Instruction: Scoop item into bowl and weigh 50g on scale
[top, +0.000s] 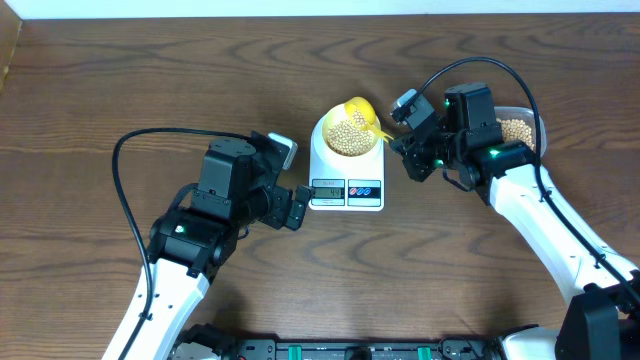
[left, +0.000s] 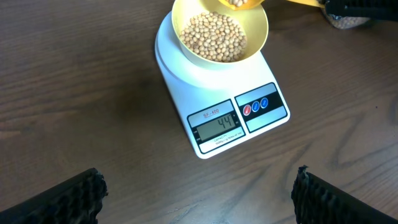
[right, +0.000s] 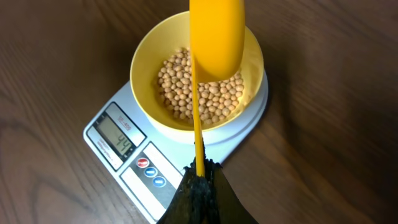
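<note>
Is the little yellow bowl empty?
No, the bowl holds a heap of small tan beans as it sits on the white scale.

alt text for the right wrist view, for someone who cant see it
The right gripper, shut on the handle of a yellow scoop, holds it over a pale-yellow bowl of tan beans. The bowl sits on a white scale whose display reads 44.
</note>
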